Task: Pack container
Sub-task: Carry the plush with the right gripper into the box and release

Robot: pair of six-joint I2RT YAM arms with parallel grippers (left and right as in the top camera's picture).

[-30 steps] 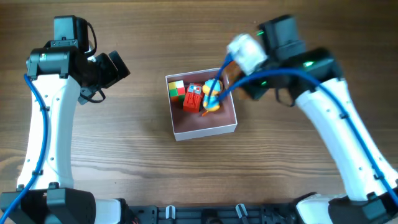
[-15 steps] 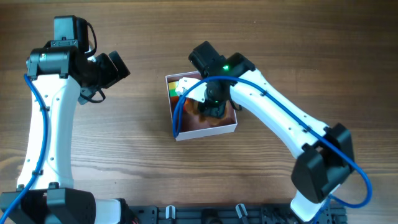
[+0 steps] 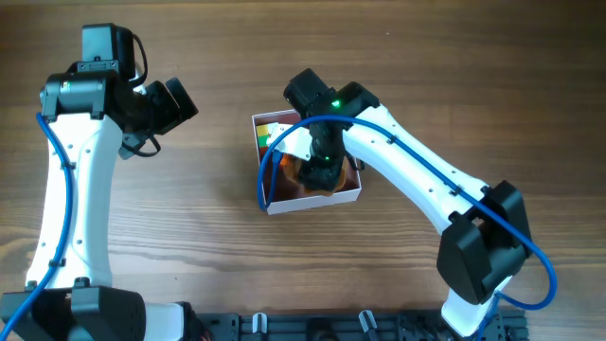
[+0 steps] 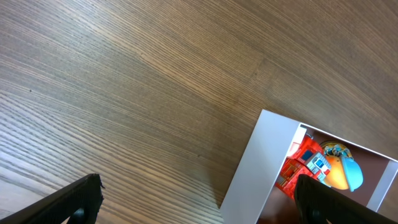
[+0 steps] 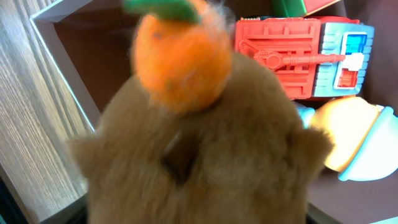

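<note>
The container (image 3: 268, 202), a white-walled box with a dusty-pink inside, sits mid-table. It holds a red toy vehicle (image 5: 298, 56), a yellow and blue round toy (image 5: 354, 140) and a coloured cube (image 3: 269, 134). My right gripper (image 3: 319, 169) reaches down into the box, opening around a brown plush toy (image 5: 205, 143) with an orange ball on its head. The plush fills the right wrist view and hides most of the fingers (image 5: 199, 214). My left gripper (image 3: 176, 104) is open and empty, off to the box's left; its wrist view shows its fingers (image 4: 202, 205) and the box's corner wall (image 4: 255, 168).
Bare wooden tabletop (image 3: 189, 237) surrounds the box on all sides. The right arm's white links (image 3: 417, 170) stretch across the table from the front right to the box. The arm bases stand at the front edge.
My right arm swung in from the back right to above the box, carrying the plush, then dropped into the box. The left arm has not moved.
</note>
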